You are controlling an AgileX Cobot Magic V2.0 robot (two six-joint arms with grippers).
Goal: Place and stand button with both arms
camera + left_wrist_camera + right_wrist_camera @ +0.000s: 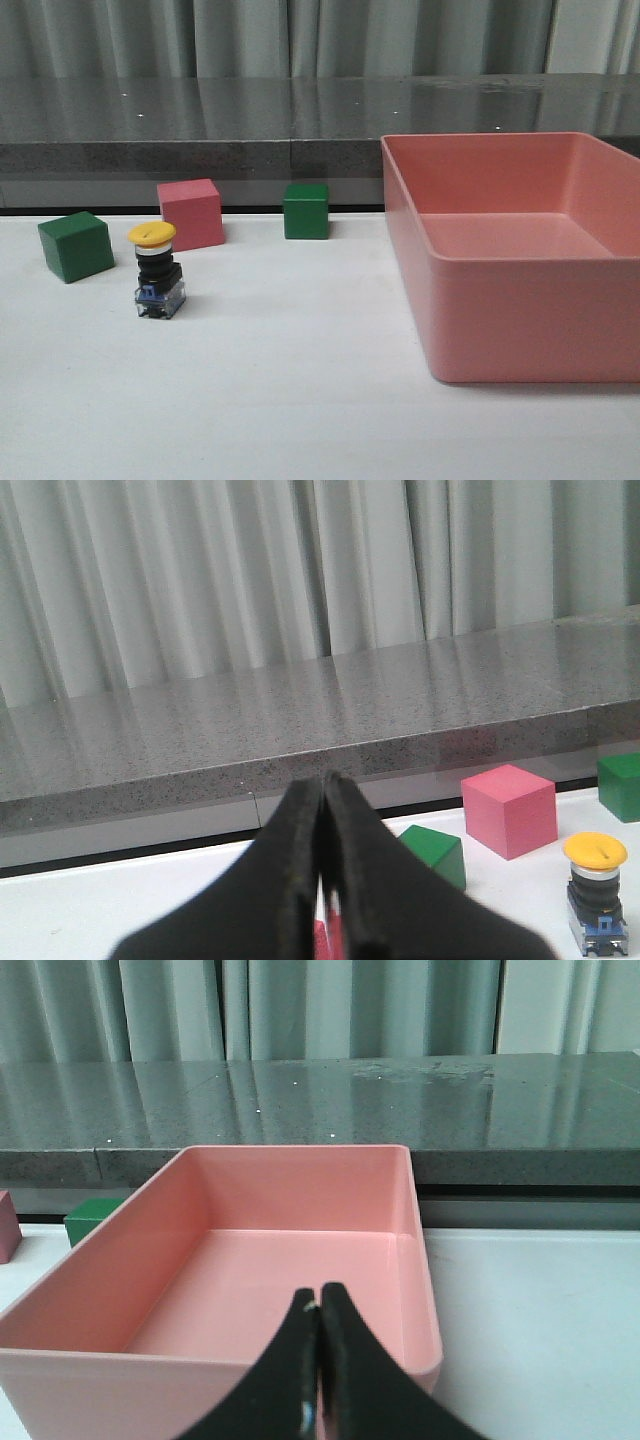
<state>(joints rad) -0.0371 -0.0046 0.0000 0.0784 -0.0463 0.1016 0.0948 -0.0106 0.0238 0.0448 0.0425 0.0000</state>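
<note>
The button (158, 270) stands upright on the white table at the left, yellow cap up, black body on a blue base. It also shows in the left wrist view (597, 895). Neither arm appears in the front view. My left gripper (323, 785) is shut and empty, held back from the button, which lies off to its side. My right gripper (319, 1298) is shut and empty, in front of the pink bin (300, 1260), far from the button.
A green cube (75, 245), a pink cube (190, 213) and a second green cube (305, 210) stand behind the button. A large empty pink bin (510, 300) fills the right side. A grey stone ledge (200, 150) runs along the back.
</note>
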